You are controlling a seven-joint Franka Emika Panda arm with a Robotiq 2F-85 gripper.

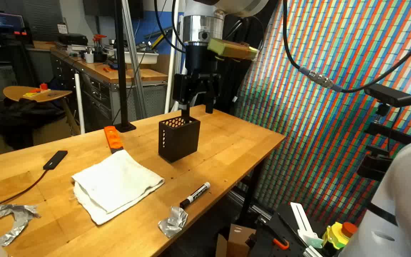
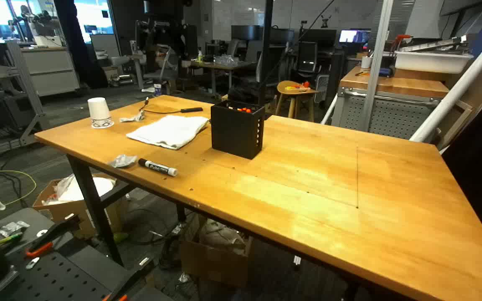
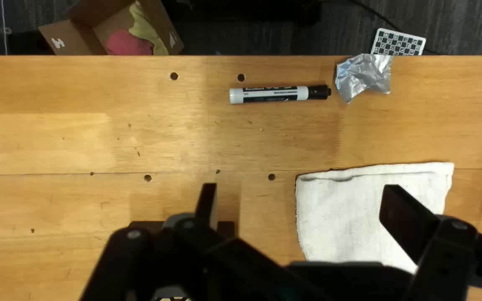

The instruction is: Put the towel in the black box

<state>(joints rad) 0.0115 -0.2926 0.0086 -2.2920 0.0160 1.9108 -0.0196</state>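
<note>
Black two-fingered gripper (image 1: 197, 114): released, spread wide | black-and-white cylindrical marker (image 3: 276, 93): printed label, wording unreadable | folded white cloth towel (image 1: 116, 184): near perforated black rectangular box (image 1: 180, 142)

Table (image 3: 191, 142): two oblique views, one overhead

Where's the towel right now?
In both exterior views, the towel lies folded on the table, left of the black box; in the wrist view, it's at the lower right.

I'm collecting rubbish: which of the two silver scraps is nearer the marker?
The crumpled silver scrap at the edge of the table, beside the black end of the marker; the other silver scrap lies farther off, near the white cup.
</note>
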